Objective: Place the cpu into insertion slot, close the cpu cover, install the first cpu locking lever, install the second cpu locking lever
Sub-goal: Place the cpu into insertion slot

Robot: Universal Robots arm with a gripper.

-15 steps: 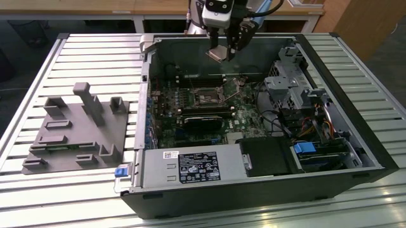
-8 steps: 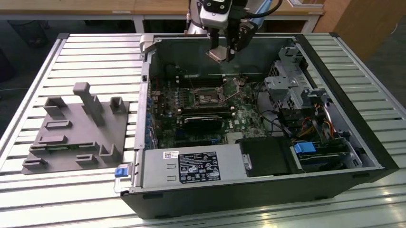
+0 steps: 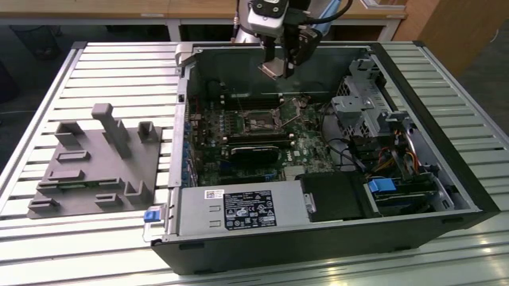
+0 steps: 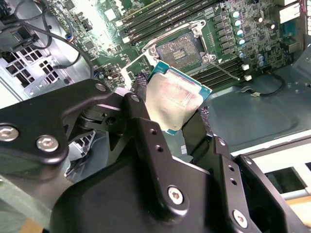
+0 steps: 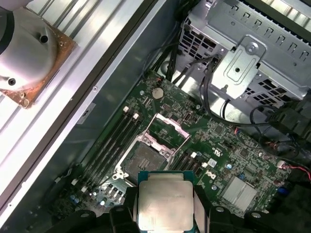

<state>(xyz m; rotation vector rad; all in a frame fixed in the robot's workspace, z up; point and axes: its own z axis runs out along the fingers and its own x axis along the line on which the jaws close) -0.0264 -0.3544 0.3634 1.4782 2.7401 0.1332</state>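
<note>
Gripper (image 3: 278,68) hangs over open computer case (image 3: 318,244), near case's far wall in exterior view. Jaws pinch cpu (image 4: 177,99) by opposite edges, silver top facing both wrist views. Chip held clear above motherboard (image 5: 233,150). Insertion slot (image 5: 142,161) beneath, dark centre exposed. Cpu cover (image 5: 167,127) swung up off slot. Grey fixture (image 3: 95,161) on slatted table (image 3: 80,250), at exterior view's left of case.
</note>
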